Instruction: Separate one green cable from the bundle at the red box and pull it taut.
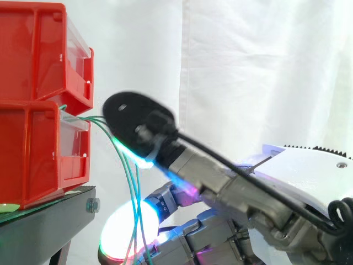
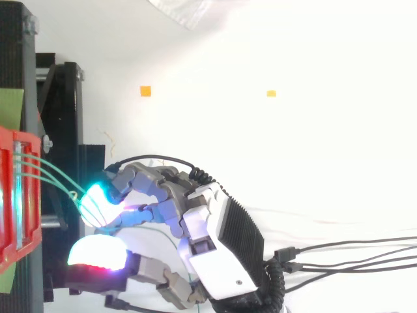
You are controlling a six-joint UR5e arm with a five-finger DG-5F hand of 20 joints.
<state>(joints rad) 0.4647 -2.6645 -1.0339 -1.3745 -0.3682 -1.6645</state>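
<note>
Several thin green cables (image 1: 130, 182) come out of the front of the lower red bin (image 1: 33, 154) and hang down in a slack curve. From above, the cables (image 2: 57, 175) run from the red bin (image 2: 10, 215) to the hand's cyan-glowing fingertip (image 2: 98, 195). The hand (image 1: 248, 193) reaches in from the right, open, with its fingers spread about the strands. One finger with a dark pad (image 1: 135, 121) lies above the cables beside the bin. A white-glowing pad (image 1: 124, 232) sits lower, behind the hanging strands. A wide gap separates these pads. In the top view the palm of the hand (image 2: 215, 248) is right of the bin.
A second red bin (image 1: 33, 49) is stacked on the lower one. Both stand on a black stand (image 1: 49, 215) at the left. A white curtain hangs behind. Two small orange marks (image 2: 145, 91) lie on the white floor.
</note>
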